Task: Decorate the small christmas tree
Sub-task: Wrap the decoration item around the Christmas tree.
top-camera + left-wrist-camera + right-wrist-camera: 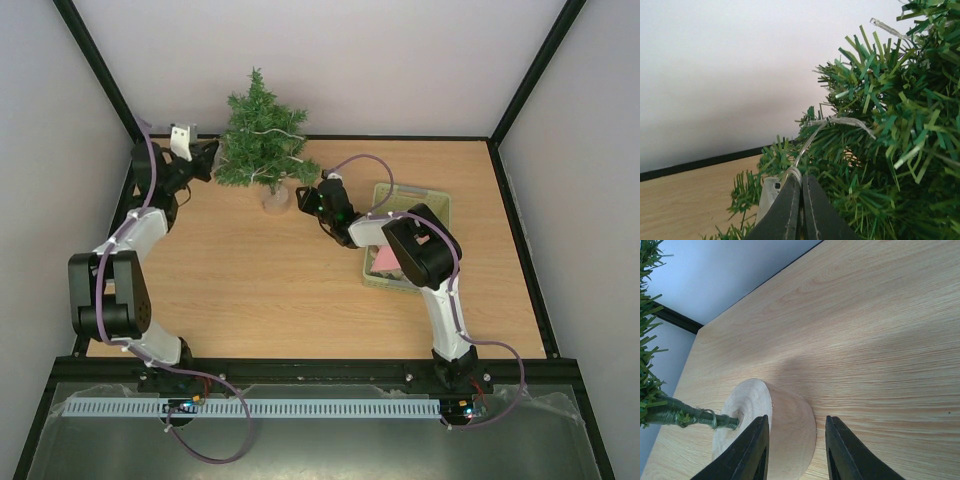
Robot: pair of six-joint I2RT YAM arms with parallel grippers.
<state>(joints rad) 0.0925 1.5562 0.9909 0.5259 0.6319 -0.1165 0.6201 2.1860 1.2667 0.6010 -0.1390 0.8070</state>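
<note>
The small christmas tree [260,138] stands at the back of the table on a round wooden base [275,197]. A thin clear light string [839,120] runs through its branches [890,130]. My left gripper [207,159] is at the tree's left side. In the left wrist view this left gripper [801,180] is shut on a loop of that string. My right gripper [304,197] is low at the right of the base. In its wrist view the right gripper [796,450] is open and straddles the wooden base [790,425]. One finger [752,452] lies over the top face, by the trunk [680,415].
A pale green basket [430,200] holding something pink sits right of the tree, partly under the right arm. A small white box [767,195] hangs among the low branches by my left jaws. The back wall stands close behind the tree.
</note>
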